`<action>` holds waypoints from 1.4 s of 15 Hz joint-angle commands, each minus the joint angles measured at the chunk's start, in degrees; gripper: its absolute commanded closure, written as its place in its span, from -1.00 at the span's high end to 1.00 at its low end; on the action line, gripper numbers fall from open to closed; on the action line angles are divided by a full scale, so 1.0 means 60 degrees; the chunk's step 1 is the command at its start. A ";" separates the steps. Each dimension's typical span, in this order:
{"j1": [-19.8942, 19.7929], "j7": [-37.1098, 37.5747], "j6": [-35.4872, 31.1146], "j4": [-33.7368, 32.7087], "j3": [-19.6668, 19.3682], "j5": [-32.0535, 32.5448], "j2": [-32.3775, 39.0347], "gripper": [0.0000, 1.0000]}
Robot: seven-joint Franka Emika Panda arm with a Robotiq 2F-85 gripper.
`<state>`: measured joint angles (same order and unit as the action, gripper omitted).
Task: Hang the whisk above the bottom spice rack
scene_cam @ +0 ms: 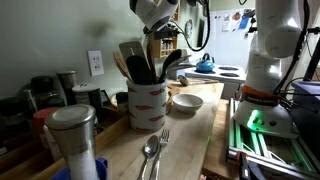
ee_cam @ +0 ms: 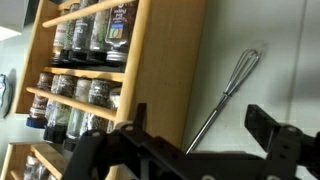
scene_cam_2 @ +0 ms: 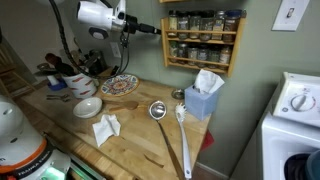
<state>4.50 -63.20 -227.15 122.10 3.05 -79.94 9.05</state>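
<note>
- In the wrist view, the rack (ee_cam: 90,80) is filling the left side. Its jars (ee_cam: 95,30) are sitting in rows on the shelves.
- Just right of the rack's side board, the whisk (ee_cam: 228,92) is slanting across the pale wall. Its wire head is pointing to the upper right and its handle is running down toward the bottom middle.
- I am guessing it is sitting there because that is about where it should hang. I cannot tell what is holding it up, or if it is touching the rack.
- Along the bottom of that view, the gripper (ee_cam: 190,140) is facing the whisk with its fingers (ee_cam: 275,140) spread wide apart. They are not pinching anything I can see. The low end of the handle is going behind the dark gripper, so that bit is hidden.
- In an exterior view, the arm (scene_cam_2: 100,15) is reaching from the upper left toward the rack in the upper middle. It is staying high above the counter (scene_cam_2: 140,140), I think because the hanging spot is up on the wall. The whisk is too small to pick out there.
- Below the rack, the tissue box (scene_cam_2: 205,95) is sitting low on the counter, well under the gripper.
- The hanging is looking close to done. Pulling away may need to be slow, so the fingers are not bumping the whisk loose.
</note>
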 commanded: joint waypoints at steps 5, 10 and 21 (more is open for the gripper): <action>-0.0023 -0.4968 0.1997 0.1164 0.0175 -0.3006 -0.1572 1.00; 0.0046 -0.8747 0.2457 0.1885 0.0115 -0.5915 -0.2209 1.00; 0.0308 -1.1447 0.1873 0.1895 0.0088 -0.7968 -0.2077 1.00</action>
<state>6.34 -131.88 -215.91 133.48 3.58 -127.75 -3.41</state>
